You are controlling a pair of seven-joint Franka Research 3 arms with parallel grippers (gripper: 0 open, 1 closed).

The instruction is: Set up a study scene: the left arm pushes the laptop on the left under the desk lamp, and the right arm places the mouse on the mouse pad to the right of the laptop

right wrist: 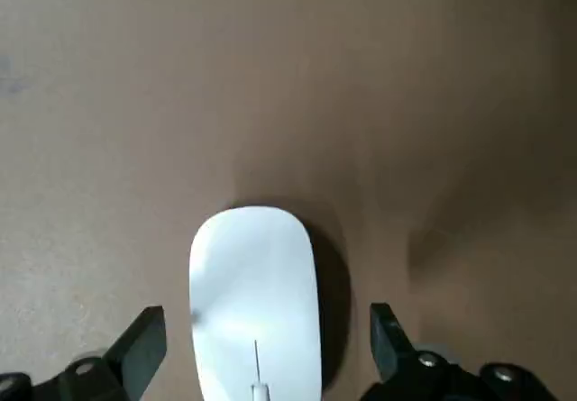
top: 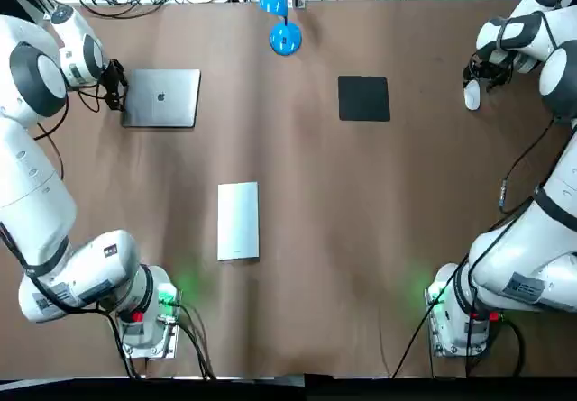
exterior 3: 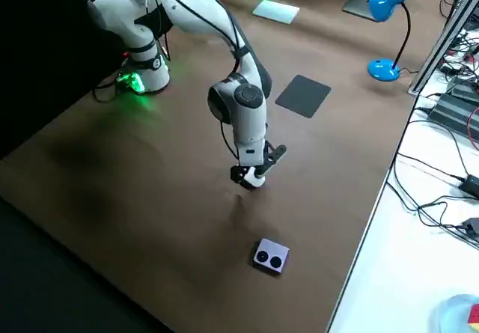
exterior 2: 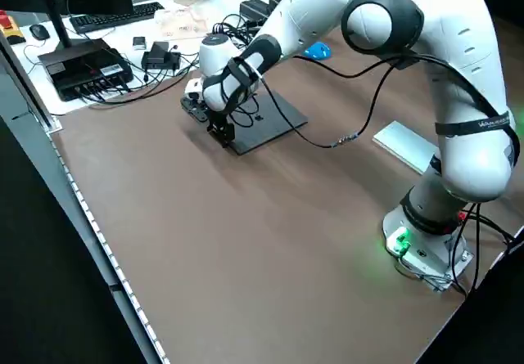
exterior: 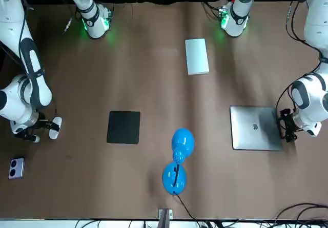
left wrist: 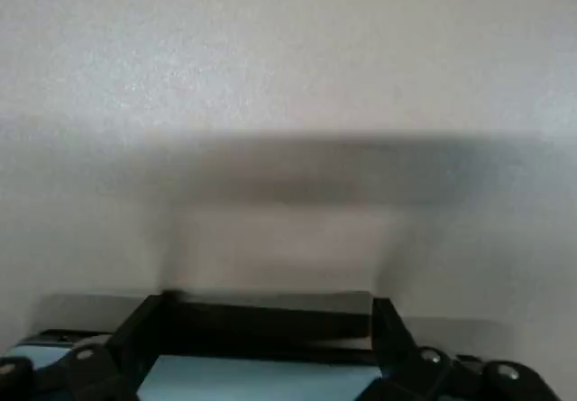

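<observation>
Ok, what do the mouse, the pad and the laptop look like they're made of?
The mouse looks like hard plastic: a smooth, glossy white shell with soft highlights. The mouse pad is probably fabric or rubber: flat, thin, matte black, no glare. The laptop seems to be metal: an even, matte silver-grey lid with a dark logo.

the left arm [top: 41, 198] and right arm [top: 532, 266] are glossy white, made of rounded tubular links with dark grey discs capping the joints. each round base [top: 149, 329] glows green, with a red spot beside it. thin black cables [top: 518, 171] loop along the outside of both arms. small dark lettering [exterior 2: 481, 123] marks a lower link. the left gripper [top: 115, 88] and right gripper [top: 475, 78] are black, with small silver screws [right wrist: 426, 360].
</observation>
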